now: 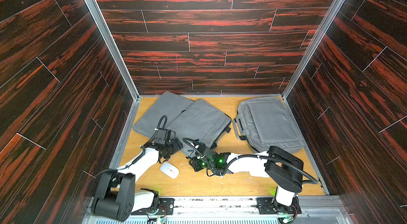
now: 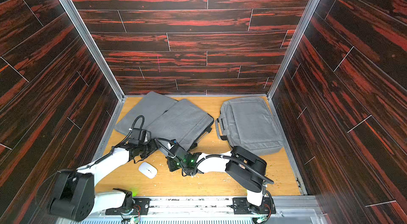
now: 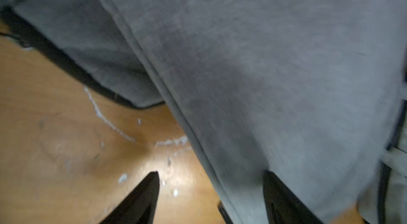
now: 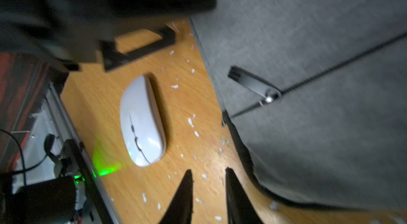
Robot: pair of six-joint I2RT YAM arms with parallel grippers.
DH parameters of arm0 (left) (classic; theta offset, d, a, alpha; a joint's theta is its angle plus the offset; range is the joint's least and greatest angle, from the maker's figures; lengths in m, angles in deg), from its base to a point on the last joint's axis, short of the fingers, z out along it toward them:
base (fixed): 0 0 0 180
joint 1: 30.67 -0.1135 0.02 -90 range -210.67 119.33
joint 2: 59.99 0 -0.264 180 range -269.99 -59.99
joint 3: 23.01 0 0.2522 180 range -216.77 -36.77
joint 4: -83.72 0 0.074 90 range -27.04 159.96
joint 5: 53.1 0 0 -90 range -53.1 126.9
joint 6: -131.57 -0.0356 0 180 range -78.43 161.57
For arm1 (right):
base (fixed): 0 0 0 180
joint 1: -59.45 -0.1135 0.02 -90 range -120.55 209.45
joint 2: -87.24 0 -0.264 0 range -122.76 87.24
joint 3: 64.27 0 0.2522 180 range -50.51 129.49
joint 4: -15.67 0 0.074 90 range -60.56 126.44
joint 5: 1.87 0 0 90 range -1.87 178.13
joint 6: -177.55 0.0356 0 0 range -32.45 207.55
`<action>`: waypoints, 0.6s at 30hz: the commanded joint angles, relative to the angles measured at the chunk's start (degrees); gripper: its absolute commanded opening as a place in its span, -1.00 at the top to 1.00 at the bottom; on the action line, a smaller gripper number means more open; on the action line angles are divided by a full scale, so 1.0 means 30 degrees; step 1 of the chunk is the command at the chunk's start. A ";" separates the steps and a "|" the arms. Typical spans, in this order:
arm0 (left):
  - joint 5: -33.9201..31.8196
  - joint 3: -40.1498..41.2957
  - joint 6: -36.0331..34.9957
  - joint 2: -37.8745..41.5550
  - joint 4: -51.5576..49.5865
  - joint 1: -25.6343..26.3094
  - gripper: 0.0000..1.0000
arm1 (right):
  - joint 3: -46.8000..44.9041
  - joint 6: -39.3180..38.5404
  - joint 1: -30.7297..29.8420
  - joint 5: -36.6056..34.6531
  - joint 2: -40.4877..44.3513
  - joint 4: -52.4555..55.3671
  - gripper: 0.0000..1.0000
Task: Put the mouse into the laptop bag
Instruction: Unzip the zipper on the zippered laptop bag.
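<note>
Right wrist view: right pincer [image 4: 208, 170], slightly parted, hovers near mouse [image 4: 142, 121].

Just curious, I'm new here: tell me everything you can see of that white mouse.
The mouse is white and glossy, plastic by its look: a low rounded shell with a thin dark seam and scroll wheel down its middle. It lies flat, top up, on the wooden table beside a grey laptop bag, touching nothing else.

light: dim, green LED glow | wrist views: motion-blurred | top views: sharp, edges warped
</note>
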 commanded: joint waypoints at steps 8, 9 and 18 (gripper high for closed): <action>0.1045 -0.1217 0.0265 -0.1983 0.1519 0.0275 0.68 | 0.0402 0.0320 -0.0074 -0.0116 -0.0920 -0.0093 0.34; 0.1182 -0.1440 0.0295 -0.1950 0.1369 0.0404 0.83 | 0.0301 0.0309 -0.0059 -0.0227 -0.0769 0.0017 0.33; 0.1398 -0.3056 0.0744 0.0379 -0.0593 0.1590 1.00 | -0.0447 0.1593 -0.0708 -0.1197 0.0829 -0.0018 0.31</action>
